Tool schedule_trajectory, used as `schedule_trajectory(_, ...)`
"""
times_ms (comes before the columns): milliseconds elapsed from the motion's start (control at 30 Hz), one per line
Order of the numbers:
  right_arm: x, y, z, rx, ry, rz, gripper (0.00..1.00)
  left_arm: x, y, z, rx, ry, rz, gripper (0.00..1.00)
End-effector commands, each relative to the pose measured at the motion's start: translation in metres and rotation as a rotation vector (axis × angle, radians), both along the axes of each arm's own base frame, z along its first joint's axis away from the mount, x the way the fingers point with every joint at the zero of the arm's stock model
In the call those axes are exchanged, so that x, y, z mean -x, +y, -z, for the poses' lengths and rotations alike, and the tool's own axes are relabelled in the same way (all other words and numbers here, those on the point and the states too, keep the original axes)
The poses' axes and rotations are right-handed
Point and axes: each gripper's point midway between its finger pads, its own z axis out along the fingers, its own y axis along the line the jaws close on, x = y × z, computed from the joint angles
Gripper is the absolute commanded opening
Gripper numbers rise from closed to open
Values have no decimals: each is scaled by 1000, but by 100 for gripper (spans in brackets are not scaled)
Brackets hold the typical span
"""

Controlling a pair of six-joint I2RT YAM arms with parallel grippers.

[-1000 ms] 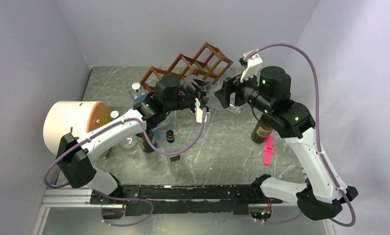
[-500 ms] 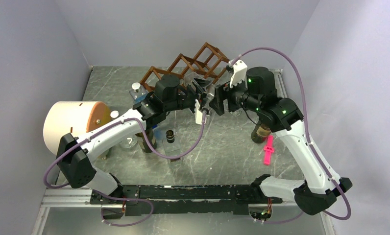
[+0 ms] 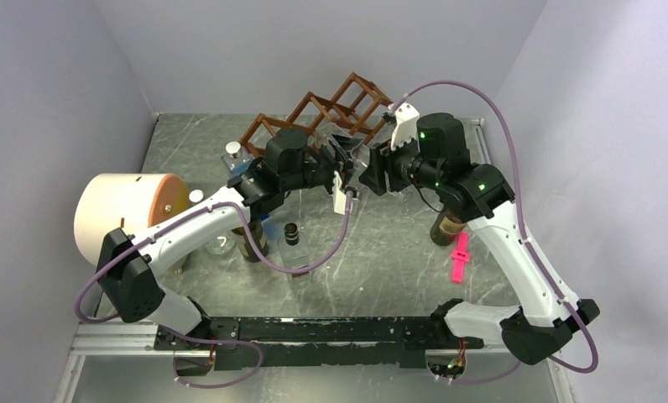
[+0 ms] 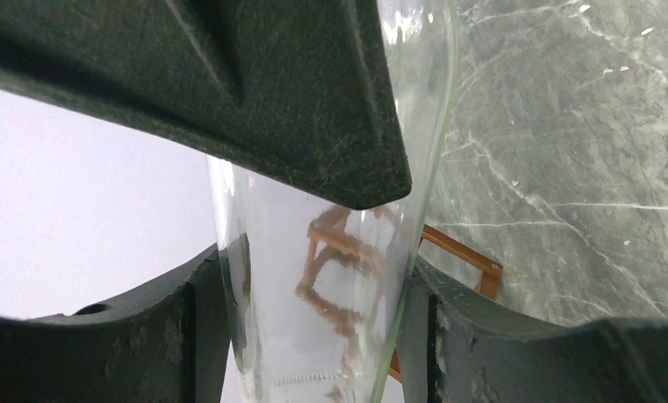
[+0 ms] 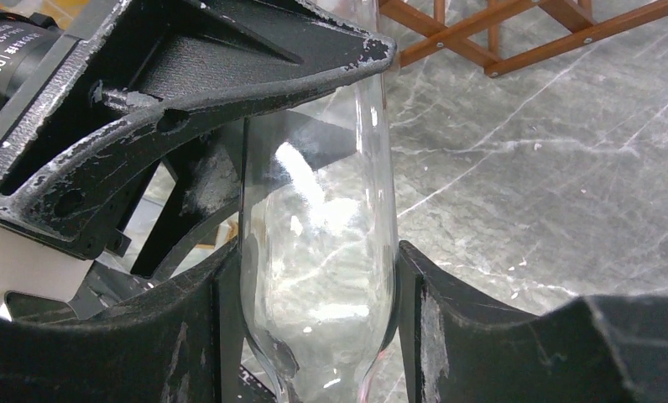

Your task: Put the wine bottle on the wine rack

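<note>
the wine bottle (image 5: 314, 168), clear glass, is up off the grey marbled table (image 3: 381, 252). it is held between the two arms, just near of the wine rack (image 3: 331, 113). its long axis lies roughly left to right, along the line between the two grippers, which face each other. in the right wrist view the glass narrows into a shoulder down by the palm, so the neck end points right and the wide body points left. the left gripper (image 4: 316, 277) has its jaws a bit over half open, with a finger pressed on each side of the glass. the right gripper (image 5: 314, 269) is clamped around the bottle too, with both fingers (image 5: 431, 336) against its sides. from above, the glass is hard to make out between the black fingers. the rack stands at the far middle of the table, its diamond cells climbing toward the right.
</note>
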Motion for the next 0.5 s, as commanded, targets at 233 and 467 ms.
schedule_trajectory(233, -26, -27, -20, -13, -116, 228, 0, 14, 10, -75, 282, -60, 1, 93)
schedule_trajectory(467, -48, -39, -16, -5, -171, 358, 0, 3, 23, -72, 295, 11, -100, 93)
